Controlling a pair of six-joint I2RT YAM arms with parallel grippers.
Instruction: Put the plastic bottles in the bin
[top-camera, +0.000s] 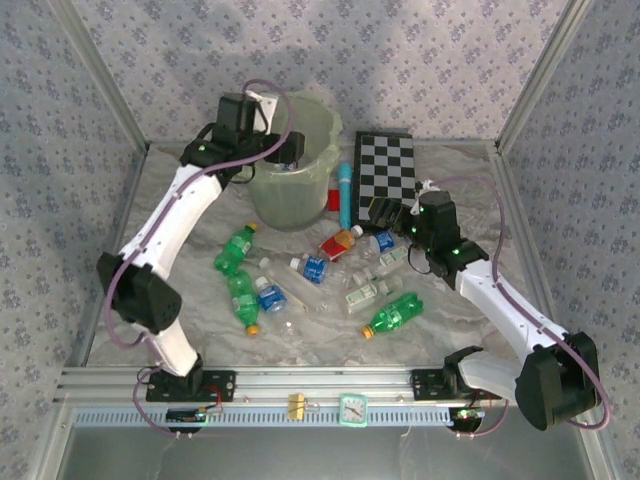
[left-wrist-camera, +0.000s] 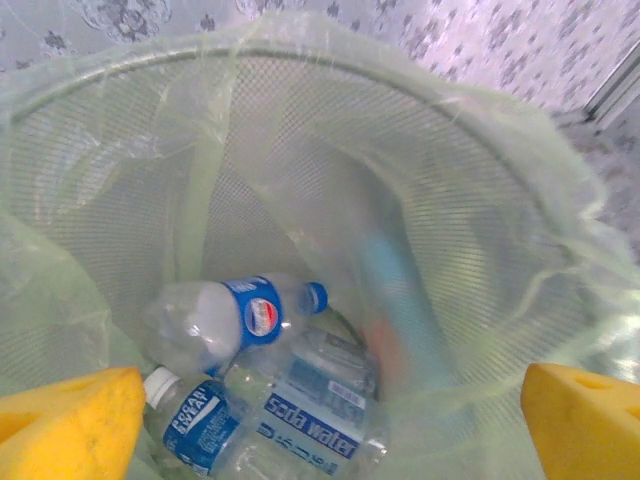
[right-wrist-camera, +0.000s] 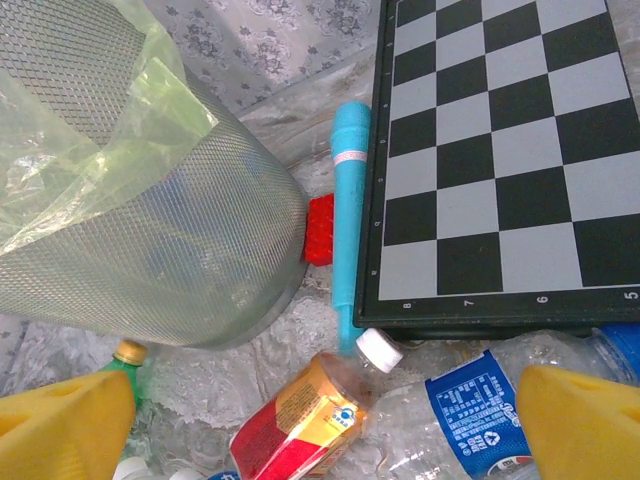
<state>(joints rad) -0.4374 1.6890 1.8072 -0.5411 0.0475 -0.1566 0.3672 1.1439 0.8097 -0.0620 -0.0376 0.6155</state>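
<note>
Over the mouth of the round, grey metal-mesh bin (top-camera: 288, 205), lined with a translucent pale-green plastic bag, hangs the left gripper (top-camera: 287, 150); its yellow fingers (left-wrist-camera: 70, 425) stand spread wide with nothing between them, so it grips nothing. Down at the bottom of the bin lie three clear plastic bottles: a blue-capped bottle with a blue label (left-wrist-camera: 235, 320); a bottle labelled "Soda water" (left-wrist-camera: 312, 412) touching it; and a white-capped bottle with a blue label (left-wrist-camera: 190, 422) beside that. On the crumpled pale table cover (top-camera: 320, 345) in front of the bin the other bottles lie scattered on their sides: three green bottles with yellow-orange caps (top-camera: 237, 250); several clear ones with blue or white labels (top-camera: 312, 268); and one red-labelled bottle with a white cap (right-wrist-camera: 300, 425). The right gripper (right-wrist-camera: 320, 430) hovers over that red-labelled bottle and a clear blue-labelled neighbour (right-wrist-camera: 470, 410); its yellow fingers are likewise wide open, holding nothing; whether they touch a bottle I cannot tell. Just beyond it a slim teal tube (right-wrist-camera: 350, 200) lies along the edge of the black-and-white checkerboard (right-wrist-camera: 500, 150); a small red block (right-wrist-camera: 320, 228) sits between tube and bin wall.
</note>
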